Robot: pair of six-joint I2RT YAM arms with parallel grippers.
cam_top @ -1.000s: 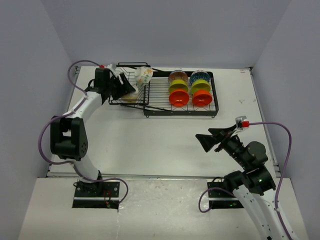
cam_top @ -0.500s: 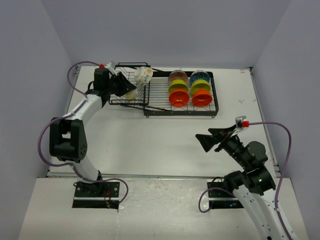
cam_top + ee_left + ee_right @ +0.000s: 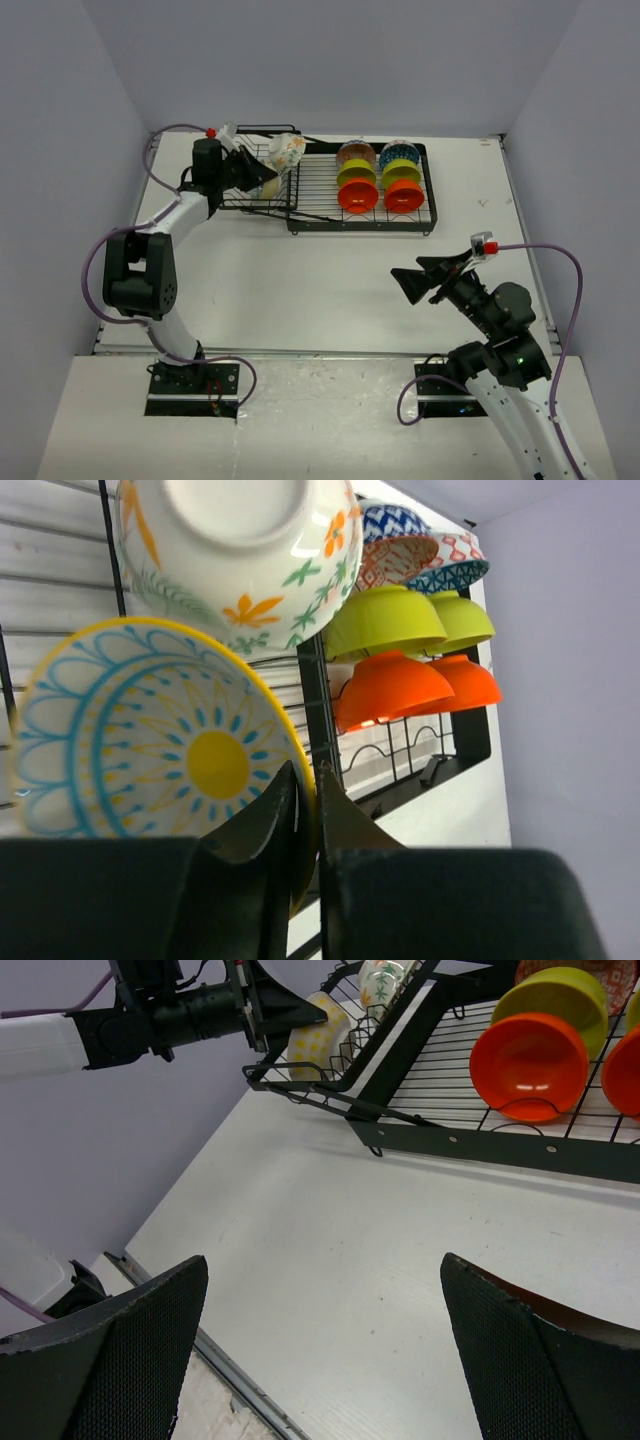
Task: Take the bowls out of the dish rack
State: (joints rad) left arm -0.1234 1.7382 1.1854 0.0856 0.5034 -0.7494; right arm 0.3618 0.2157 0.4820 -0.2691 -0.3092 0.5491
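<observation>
Left wrist view: the left pincer [image 3: 307,772] has its two dark fingers drawn almost together on either side of the rim of a yellow-rimmed bowl [image 3: 150,740] with a blue sunburst pattern, pinching that edge at the lower centre of the frame. Above it, at the upper left, a white floral bowl [image 3: 240,550] shows its underside against the wires. In the top external view the dish rack [image 3: 315,185] sits at the upper centre of the frame, on the far side of the white surface [image 3: 300,290]. Both of these bowls stand in its smaller basket on the left. On the flat tray to the right, two rows of bowls stand on edge: orange bowls [image 3: 358,197] lowest in the frame, lime bowls [image 3: 357,176] above them, patterned bowls [image 3: 355,153] topmost. The right pincer [image 3: 408,285], at lower right, hangs wide open above the surface, holding nothing.
</observation>
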